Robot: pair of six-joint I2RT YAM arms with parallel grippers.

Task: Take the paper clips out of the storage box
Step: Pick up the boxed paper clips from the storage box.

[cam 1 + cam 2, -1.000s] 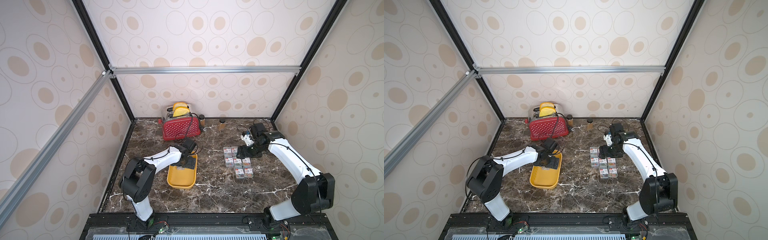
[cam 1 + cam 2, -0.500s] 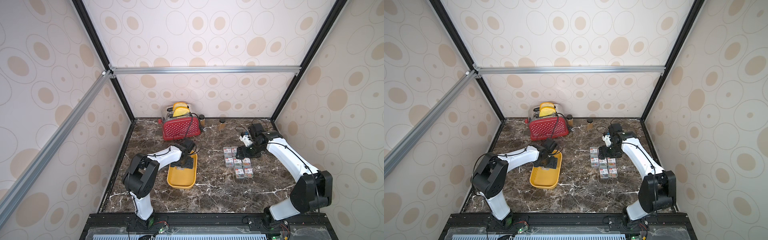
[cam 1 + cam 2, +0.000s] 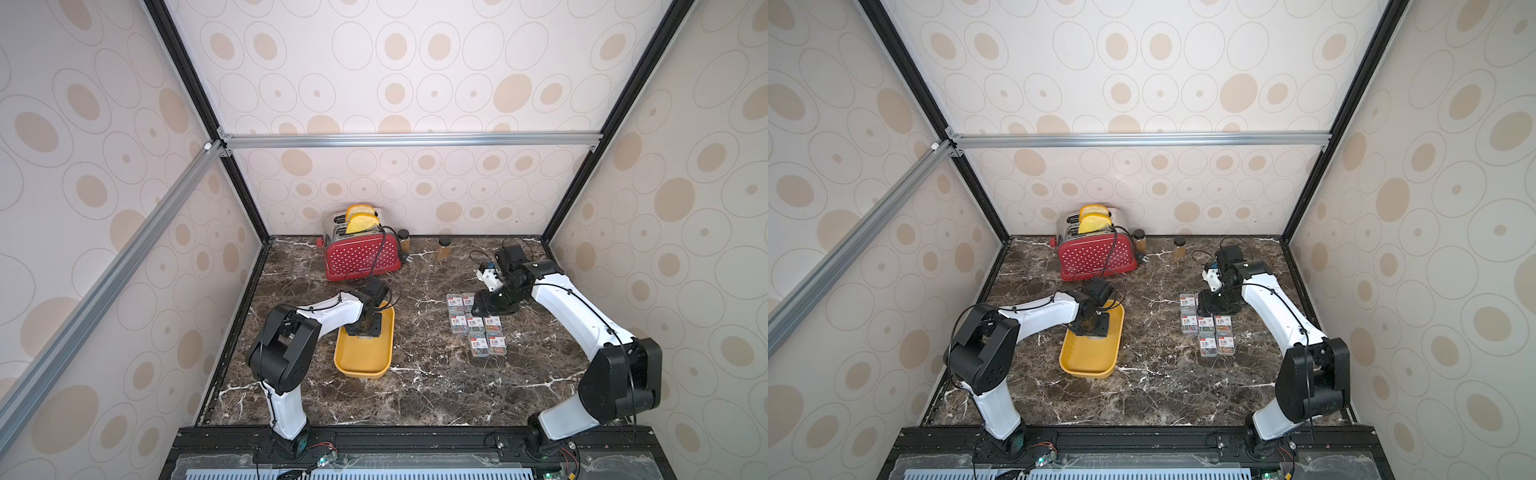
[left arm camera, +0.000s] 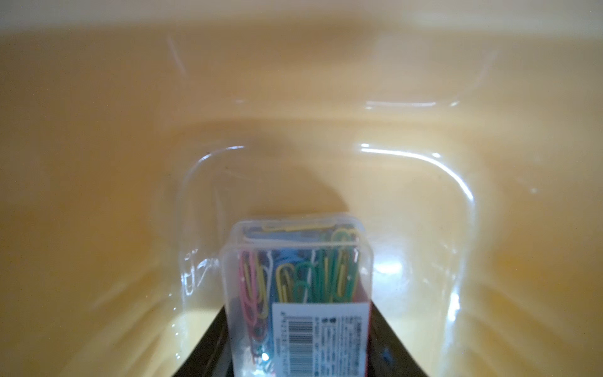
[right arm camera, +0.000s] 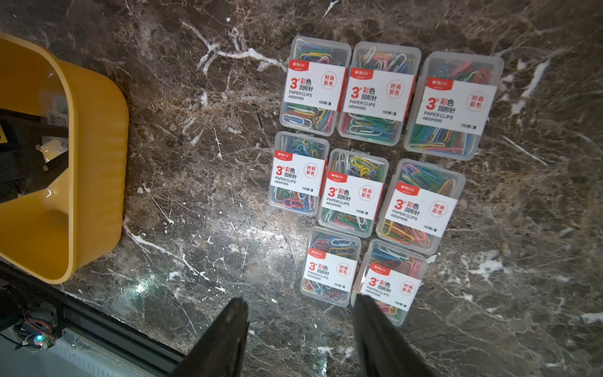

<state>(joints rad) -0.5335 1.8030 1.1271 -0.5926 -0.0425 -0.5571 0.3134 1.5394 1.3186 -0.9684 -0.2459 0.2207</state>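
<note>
Left wrist, lower centre: left gripper (image 4: 298, 326) clamps last clip case (image 4: 297, 277) in storage box (image 4: 98, 163), right gripper (image 5: 300, 300) agape; lift next.

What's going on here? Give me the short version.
The left gripper is down inside the shallow mustard-yellow plastic tray, its jaws closed on a small clear plastic case of multicoloured paper clips. Eight more such cases already lie grouped on the dark marble table, outside the tray. The right gripper hangs over that group, open and empty.
</note>
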